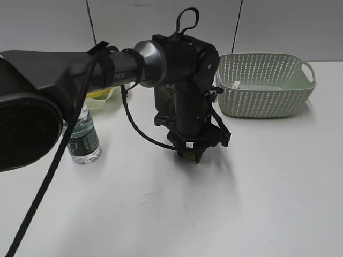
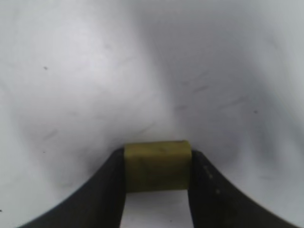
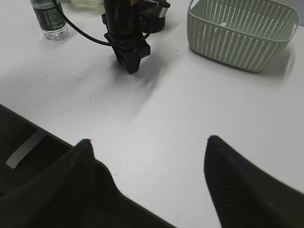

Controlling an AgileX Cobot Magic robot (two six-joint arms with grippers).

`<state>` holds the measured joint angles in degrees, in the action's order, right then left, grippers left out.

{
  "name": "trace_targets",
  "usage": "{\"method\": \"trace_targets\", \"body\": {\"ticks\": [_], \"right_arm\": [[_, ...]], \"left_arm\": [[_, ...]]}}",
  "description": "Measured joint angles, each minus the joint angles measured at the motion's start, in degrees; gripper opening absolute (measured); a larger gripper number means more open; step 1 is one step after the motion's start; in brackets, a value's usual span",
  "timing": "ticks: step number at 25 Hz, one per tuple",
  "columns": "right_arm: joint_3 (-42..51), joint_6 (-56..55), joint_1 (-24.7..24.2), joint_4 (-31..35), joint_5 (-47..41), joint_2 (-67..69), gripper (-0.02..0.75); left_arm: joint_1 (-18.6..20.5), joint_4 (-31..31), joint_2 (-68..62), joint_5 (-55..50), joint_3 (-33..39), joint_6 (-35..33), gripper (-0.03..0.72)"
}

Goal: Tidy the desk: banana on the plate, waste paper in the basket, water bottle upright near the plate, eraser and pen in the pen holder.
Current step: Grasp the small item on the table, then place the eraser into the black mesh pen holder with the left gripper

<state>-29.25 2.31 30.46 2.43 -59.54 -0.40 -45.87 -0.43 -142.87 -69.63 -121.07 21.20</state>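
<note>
At the centre of the exterior view the left hand (image 1: 192, 153) pointed straight down at the white counter (image 1: 257, 198). In its wrist view both fingers (image 2: 104, 190) pressed against an olive-yellow eraser (image 2: 157, 166), gripping it from either side. The right hand (image 3: 147, 152) hovered at the bottom of its own frame, jaws wide apart and holding nothing. The water bottle (image 1: 83, 136) stood upright at left. The basket (image 1: 265, 85) sat at upper right, well apart from the eraser.
</note>
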Motion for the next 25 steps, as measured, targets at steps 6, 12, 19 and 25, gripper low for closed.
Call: {"method": "trace_targets", "body": {"ticks": [6,12,19,25], "right_arm": [[0.0,0.0,0.0,0.0,0.0,0.0,0.564],[0.0,-0.05,0.0,0.0,0.0,0.0,0.564],[0.0,-0.05,0.0,0.0,0.0,0.0,0.564],[0.0,-0.05,0.0,0.0,0.0,0.0,0.564]], "left_arm": [[-0.06,0.99,1.49,-0.12,0.0,0.06,0.283],[-0.11,1.67,9.77,-0.12,0.0,0.06,0.283],[2.34,12.37,17.8,3.31,-0.01,0.06,0.283],[8.1,10.7,17.3,12.46,-0.01,0.06,0.283]]}}
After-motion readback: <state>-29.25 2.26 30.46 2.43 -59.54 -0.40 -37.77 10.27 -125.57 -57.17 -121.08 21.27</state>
